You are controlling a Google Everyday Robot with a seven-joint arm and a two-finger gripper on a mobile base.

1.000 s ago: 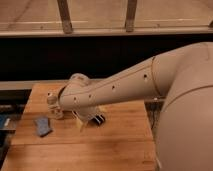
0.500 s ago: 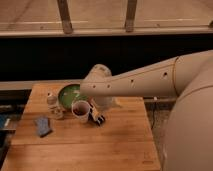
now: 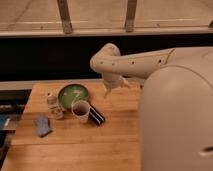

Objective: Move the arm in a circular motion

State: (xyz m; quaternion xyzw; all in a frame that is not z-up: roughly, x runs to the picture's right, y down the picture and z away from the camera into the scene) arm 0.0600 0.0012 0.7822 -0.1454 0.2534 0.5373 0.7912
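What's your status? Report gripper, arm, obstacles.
Gripper above table's back edge, holding nothing visible. Arm raised over table. Green bowl, cup below-left, untouched.

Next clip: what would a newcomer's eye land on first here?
The huge cream-white arm sweeping in from the right above the wooden table, its gripper hanging near the table's back edge. Then the cluster at left: a green bowl, a paper cup in front of it, and a small bottle beside them.
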